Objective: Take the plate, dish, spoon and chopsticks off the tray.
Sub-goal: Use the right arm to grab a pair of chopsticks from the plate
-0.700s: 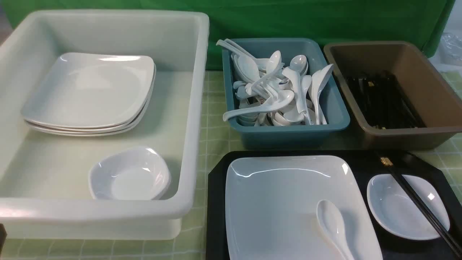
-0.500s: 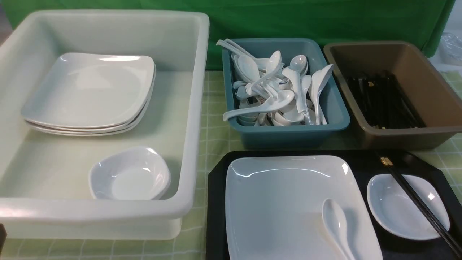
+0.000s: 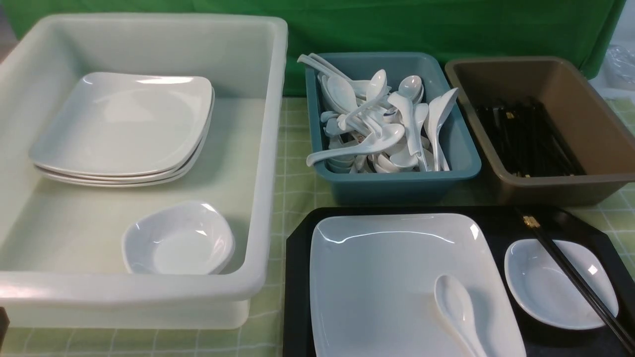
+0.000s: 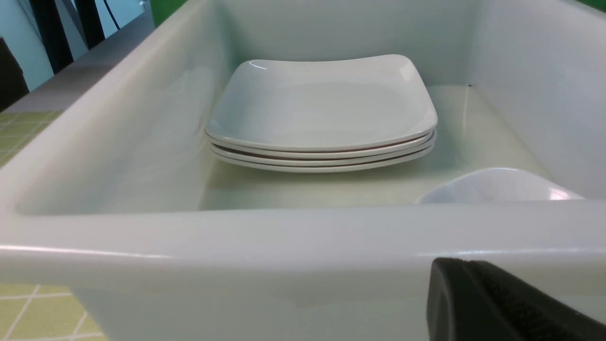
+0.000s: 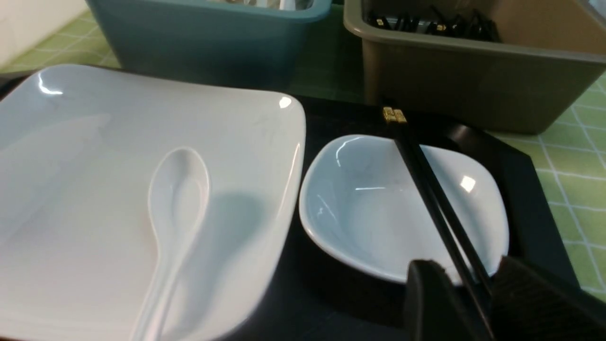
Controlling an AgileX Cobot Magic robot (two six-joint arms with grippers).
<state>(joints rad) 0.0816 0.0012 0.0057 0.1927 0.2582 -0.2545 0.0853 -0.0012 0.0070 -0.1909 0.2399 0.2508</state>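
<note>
Right, chopsticks (image 3: 551, 248) look like the business at hand, and they're ahead of my right gripper (image 5: 466, 267), their near stretch running back into the space between my fingertips. My right arm is plainly the nearer one. The pair lies slantwise over the dish (image 3: 528, 282), gold-banded ends away from me by the brown tub (image 3: 555, 182), the other ends coming back towards me and out to my right. So I'd want my fingers either side of that long axis, squeezing across it, never along it.

And the fingers? Part-way open, one to each side of the sticks. Whether either one touches them, I can't tell; I see no firm pinch. Both sticks must come together, I'd say, or one could slip and drag on the dish. Over on the plate (image 3: 372, 287) lies the spoon (image 3: 454, 302), left of all this, everything still on the tray (image 3: 297, 267). My left gripper (image 4: 461, 263), pressed together with nothing in it, is by the white tub (image 4: 303, 237), well out of it.
</note>
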